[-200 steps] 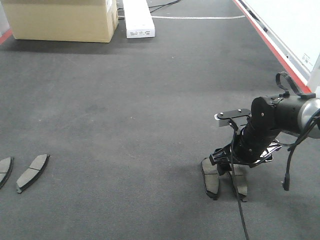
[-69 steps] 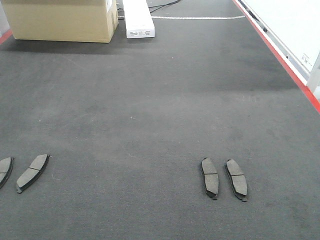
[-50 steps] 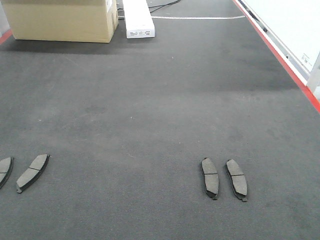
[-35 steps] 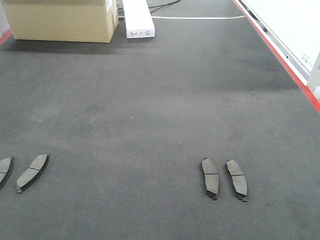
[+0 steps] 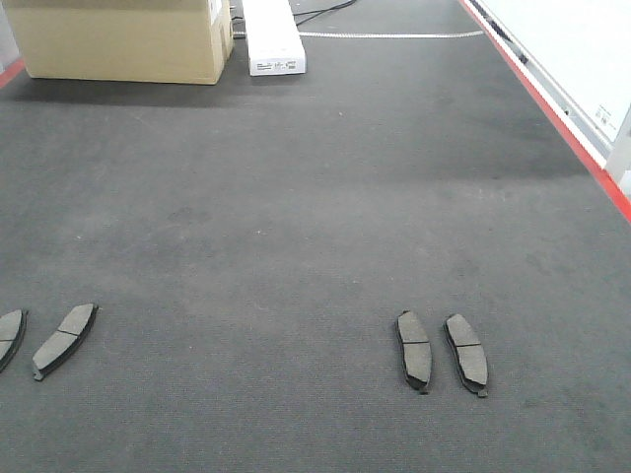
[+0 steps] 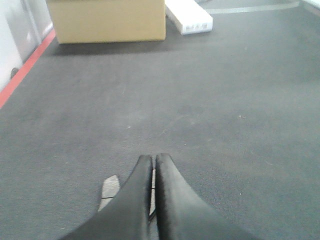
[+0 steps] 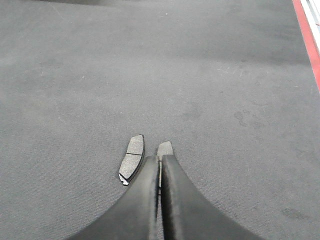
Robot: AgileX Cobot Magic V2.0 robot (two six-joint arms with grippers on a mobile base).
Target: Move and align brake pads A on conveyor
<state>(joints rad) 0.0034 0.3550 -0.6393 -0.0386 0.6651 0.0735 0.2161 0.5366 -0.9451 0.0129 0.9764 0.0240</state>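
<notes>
- Right gripper (image 7: 160, 165) has withdrawn from the front view, jaws together and empty, hanging above the right pair of brake pads (image 5: 442, 351); that pair now lies side by side, parallel, on the conveyor (image 5: 296, 217)
- Left gripper (image 6: 153, 165), also pressed together, hovers over the skewed left pair (image 5: 61, 340); likely next
- Cardboard box (image 5: 123, 39) and white box (image 5: 271, 37) sit far off; nothing blocks

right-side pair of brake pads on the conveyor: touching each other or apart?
Apart. The front-facing view shows a strip of bare conveyor between the inner pad and the outer pad along their whole length.
</notes>
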